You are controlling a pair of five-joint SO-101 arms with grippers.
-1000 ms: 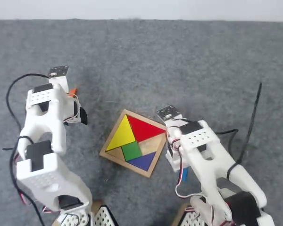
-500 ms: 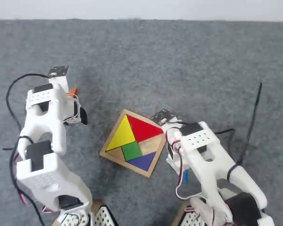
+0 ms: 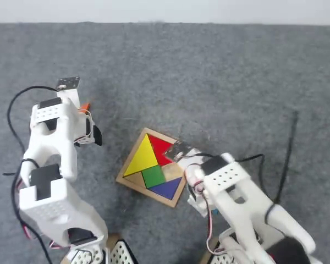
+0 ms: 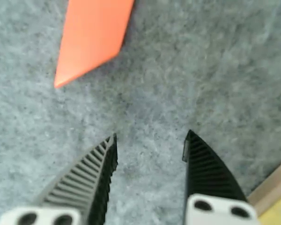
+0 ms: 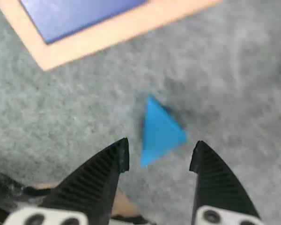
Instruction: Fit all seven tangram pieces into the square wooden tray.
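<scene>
Right gripper [image 5: 161, 142]: jaws spread, empty, straddling the small light-blue triangular piece [image 5: 160, 132] on grey carpet [image 5: 234, 70], at four o'clock of the square wooden tray [image 3: 144, 191]. Left gripper [image 4: 151, 134]: spread, empty. We judge a pinch on its slanted edges could squirt the triangle away.

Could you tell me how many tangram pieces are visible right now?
6: yellow, red, green and dark blue sit in the tray; orange lies by the left arm; light blue lies before the right pincer. A seventh may be hidden.
</scene>
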